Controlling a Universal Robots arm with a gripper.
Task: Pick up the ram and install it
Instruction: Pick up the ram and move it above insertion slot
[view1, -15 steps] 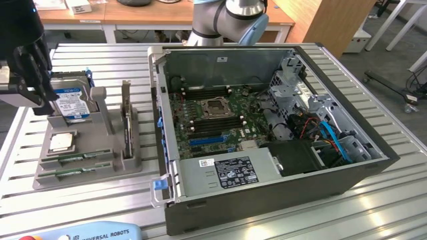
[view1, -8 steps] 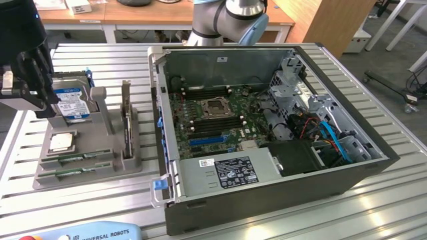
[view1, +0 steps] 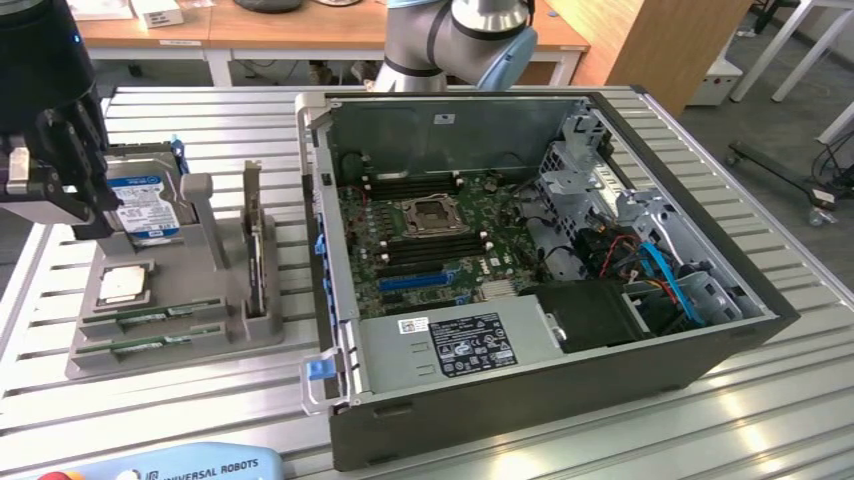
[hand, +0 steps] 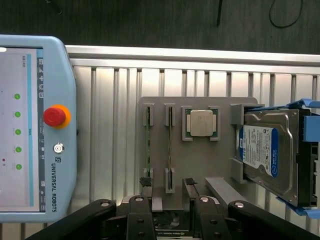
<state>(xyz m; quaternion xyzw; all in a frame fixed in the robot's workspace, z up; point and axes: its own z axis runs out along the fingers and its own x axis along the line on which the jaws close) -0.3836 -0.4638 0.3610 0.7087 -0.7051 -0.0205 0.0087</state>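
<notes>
"Where did everything sit?"

"The open computer case (view1: 534, 250) lay beside the grey holder (hand: 200, 160). The gripper (hand: 167, 185) hung over the holder, fingers spread apart, gripping nothing."

"And the ram?"

"The ram (hand: 170, 145) stood on edge in its slot, a second stick (hand: 148, 145) just beside it. I'd have centred on one stick alone and come straight down."

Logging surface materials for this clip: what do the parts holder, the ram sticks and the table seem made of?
Parts holder: matte grey plastic, possibly printed; its surface is uniformly dull.
Ram sticks: green circuit board, seen edge-on in their slots.
Table: likely brushed aluminium; its pale metallic slats have a soft sheen.
</notes>
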